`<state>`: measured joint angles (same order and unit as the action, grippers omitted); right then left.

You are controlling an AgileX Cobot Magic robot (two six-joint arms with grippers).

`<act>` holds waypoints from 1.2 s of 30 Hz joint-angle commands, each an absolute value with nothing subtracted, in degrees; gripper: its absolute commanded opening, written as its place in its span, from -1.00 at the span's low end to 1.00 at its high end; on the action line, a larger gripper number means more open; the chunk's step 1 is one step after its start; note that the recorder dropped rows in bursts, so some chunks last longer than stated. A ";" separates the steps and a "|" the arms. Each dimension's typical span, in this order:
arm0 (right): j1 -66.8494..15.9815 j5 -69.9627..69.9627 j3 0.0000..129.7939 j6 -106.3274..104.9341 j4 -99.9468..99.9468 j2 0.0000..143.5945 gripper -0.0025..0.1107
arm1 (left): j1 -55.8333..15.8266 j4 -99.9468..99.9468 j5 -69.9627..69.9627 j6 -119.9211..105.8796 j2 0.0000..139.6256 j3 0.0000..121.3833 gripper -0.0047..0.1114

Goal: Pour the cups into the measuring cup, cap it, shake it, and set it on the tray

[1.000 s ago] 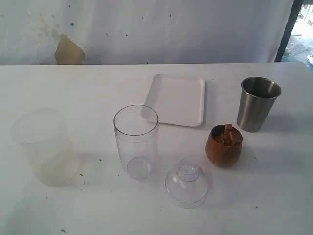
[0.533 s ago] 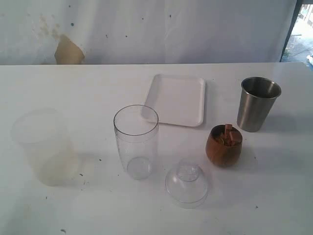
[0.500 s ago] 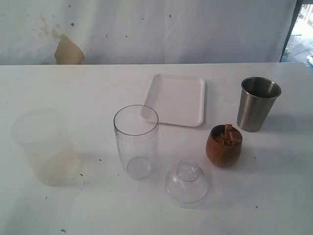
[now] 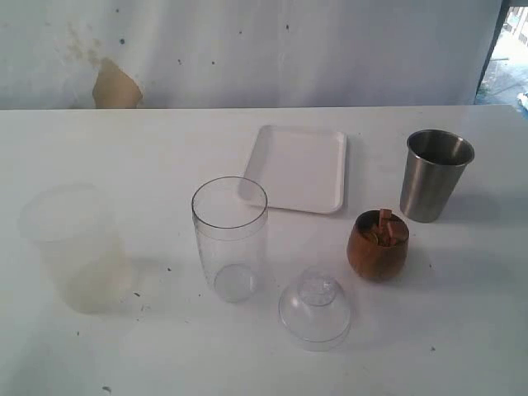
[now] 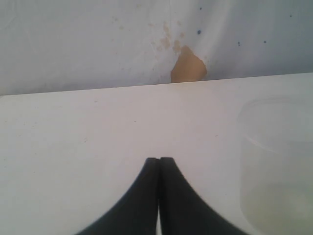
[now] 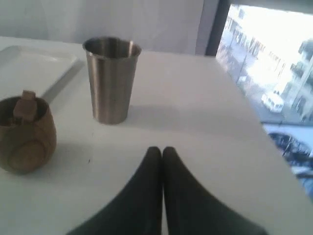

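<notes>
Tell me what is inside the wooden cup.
Small reddish-brown pieces poke above the rim of the wooden cup; its wall hides anything deeper.

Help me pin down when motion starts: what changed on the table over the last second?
Nothing visibly changed. The measuring cup, cap, wooden cup, tumbler, tray and frosted cup all stand where they were. No arm shows in the exterior view. In the wrist views the left gripper and right gripper are shut on nothing.
</notes>
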<state>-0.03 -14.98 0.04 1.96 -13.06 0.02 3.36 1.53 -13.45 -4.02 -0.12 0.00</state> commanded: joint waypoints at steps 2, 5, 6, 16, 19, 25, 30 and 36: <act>0.00 3.36 0.00 1.29 -18.88 0.00 -0.96 | 3.32 0.87 -13.27 -3.91 0.00 0.00 -0.92; 0.00 12.14 0.00 1.70 -18.88 0.00 -0.96 | 3.32 0.87 -13.27 -3.91 0.00 0.00 -0.92; 0.00 14.79 0.00 1.79 -17.93 0.00 -0.96 | 3.32 0.87 -13.27 -3.91 0.00 0.00 -0.92; 0.00 19.71 0.00 19.54 -16.81 0.00 -0.85 | 3.32 0.87 -13.27 -3.91 0.00 0.00 -0.92; 0.00 21.59 0.00 19.69 -13.96 3.29 -0.42 | 3.32 0.87 -13.27 -3.91 0.00 0.00 -0.92; 0.00 28.02 1.57 18.66 -9.88 12.29 0.45 | 3.32 0.87 -13.27 -3.91 0.00 0.00 -0.92; 0.00 28.63 5.18 17.76 -10.01 22.77 0.45 | 3.32 0.87 -13.27 -3.91 0.00 0.00 -0.92; 0.00 27.91 5.13 18.31 -14.71 35.07 0.45 | 3.32 0.87 -13.27 -3.91 0.00 0.00 -0.92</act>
